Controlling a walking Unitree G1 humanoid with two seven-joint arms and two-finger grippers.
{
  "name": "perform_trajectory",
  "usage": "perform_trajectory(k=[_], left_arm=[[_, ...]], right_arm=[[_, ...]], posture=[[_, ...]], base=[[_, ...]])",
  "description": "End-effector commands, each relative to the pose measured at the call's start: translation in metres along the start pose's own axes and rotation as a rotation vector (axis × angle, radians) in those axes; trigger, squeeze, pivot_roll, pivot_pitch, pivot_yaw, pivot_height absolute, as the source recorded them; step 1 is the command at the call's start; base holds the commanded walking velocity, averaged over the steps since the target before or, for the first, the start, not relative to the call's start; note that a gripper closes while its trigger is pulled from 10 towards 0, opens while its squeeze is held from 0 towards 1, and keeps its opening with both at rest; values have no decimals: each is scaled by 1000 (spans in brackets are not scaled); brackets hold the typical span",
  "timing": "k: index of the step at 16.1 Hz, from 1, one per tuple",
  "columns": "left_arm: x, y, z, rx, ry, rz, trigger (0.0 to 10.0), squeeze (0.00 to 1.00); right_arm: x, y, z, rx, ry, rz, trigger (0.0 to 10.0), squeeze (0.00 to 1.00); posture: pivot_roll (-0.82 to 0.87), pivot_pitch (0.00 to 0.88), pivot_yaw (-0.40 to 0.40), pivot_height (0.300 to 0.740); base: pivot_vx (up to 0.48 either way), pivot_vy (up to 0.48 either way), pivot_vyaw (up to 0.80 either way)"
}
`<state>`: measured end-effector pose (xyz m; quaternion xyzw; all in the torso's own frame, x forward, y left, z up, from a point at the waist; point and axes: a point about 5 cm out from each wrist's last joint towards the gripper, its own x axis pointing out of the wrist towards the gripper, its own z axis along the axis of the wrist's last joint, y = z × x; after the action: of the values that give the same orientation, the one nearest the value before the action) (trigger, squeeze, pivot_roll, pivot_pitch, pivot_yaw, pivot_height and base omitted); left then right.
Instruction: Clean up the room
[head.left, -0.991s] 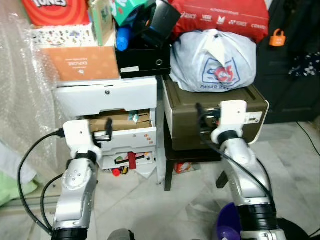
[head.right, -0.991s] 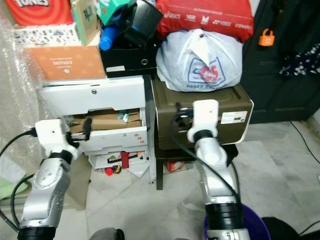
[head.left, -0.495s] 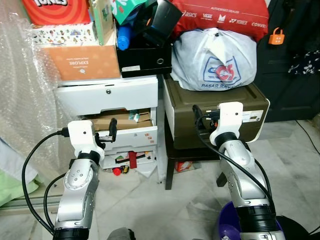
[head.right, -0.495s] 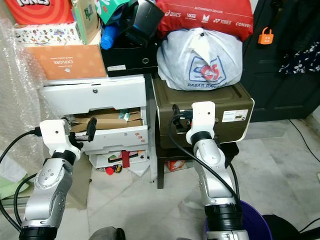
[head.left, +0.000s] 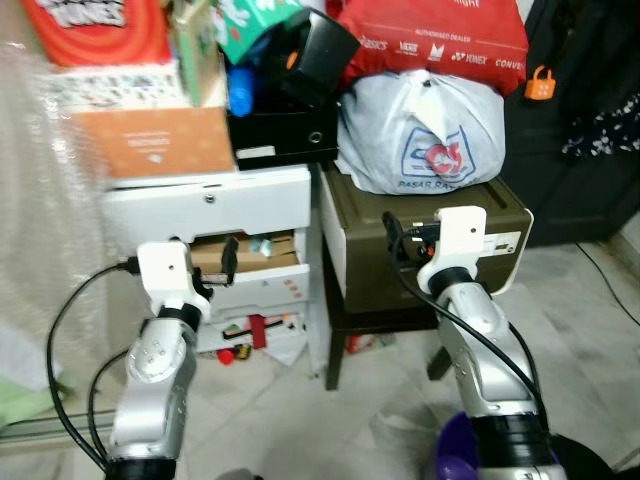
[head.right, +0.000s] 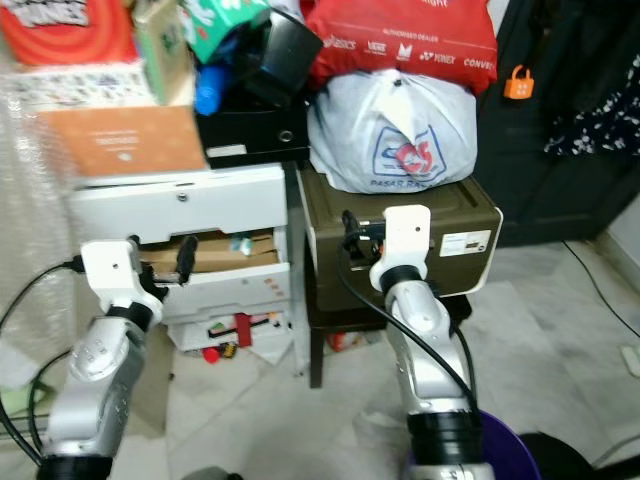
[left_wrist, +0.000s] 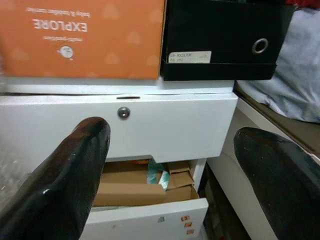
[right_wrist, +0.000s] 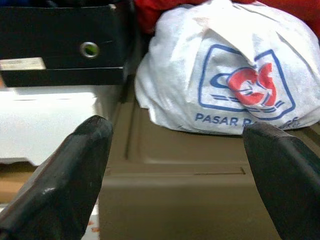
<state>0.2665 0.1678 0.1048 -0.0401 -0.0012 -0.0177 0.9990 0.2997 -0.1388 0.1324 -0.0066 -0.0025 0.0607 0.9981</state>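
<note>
A white drawer cabinet (head.left: 210, 205) stands in front of me with its middle drawer (left_wrist: 145, 187) pulled out, cardboard and papers inside. My left gripper (left_wrist: 172, 135) is open and empty, held just in front of that drawer (head.left: 262, 262). Beside the cabinet stands a brown cabinet (head.left: 365, 245) with a white plastic bag (right_wrist: 225, 75) on top. My right gripper (right_wrist: 178, 130) is open and empty, level with the brown cabinet's top front edge. Small red items (head.left: 228, 352) lie on the floor under the white cabinet.
An orange box (head.left: 150, 140), a black file box (head.left: 280, 135) and a red bag (head.left: 430, 35) are stacked on the cabinets. Bubble wrap (head.left: 45, 230) hangs at the left. A dark door with an orange padlock (head.left: 541, 82) is at the right. A purple bin (head.left: 455, 445) sits by my right arm.
The whole picture has shifted slightly and blurred at the left, so the camera moved. Both arms hold nearly the same pose before the cabinets.
</note>
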Motion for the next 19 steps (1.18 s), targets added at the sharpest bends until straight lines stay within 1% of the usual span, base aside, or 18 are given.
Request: perform_trajectory(k=[1, 4, 8, 10, 11, 15, 19], left_arm=[[1, -2, 3, 5, -11, -18, 10000, 0], [1, -3, 3, 3, -10, -19, 10000, 0], [0, -1, 2, 3, -11, 4, 10000, 0], [0, 1, 0, -18, -6, 21, 10000, 0], [-1, 2, 0, -15, -5, 24, 10000, 0], [-5, 0, 3, 14, -11, 7, 10000, 0], [-4, -2, 3, 21, 0, -9, 10000, 0]], right_arm=[[0, -4, 3, -3, -14, -16, 10000, 0], [1, -4, 3, -2, -13, -13, 10000, 0], [1, 0, 1, -7, -15, 1, 10000, 0], [2, 5, -1, -1, -16, 17, 10000, 0], [3, 7, 0, -1, -19, 24, 10000, 0], [3, 5, 1, -6, -21, 24, 10000, 0], [7, 6, 2, -6, -15, 29, 10000, 0]], posture=[[-151, 0, 7, 740], [-150, 0, 8, 740], [-147, 0, 11, 740], [-151, 0, 25, 740], [-151, 0, 25, 740], [-149, 0, 16, 740], [-142, 0, 1, 740]], base=[[405, 0, 0], [385, 0, 0], [0, 0, 0], [0, 0, 656], [0, 0, 800], [0, 0, 800], [0, 0, 800]])
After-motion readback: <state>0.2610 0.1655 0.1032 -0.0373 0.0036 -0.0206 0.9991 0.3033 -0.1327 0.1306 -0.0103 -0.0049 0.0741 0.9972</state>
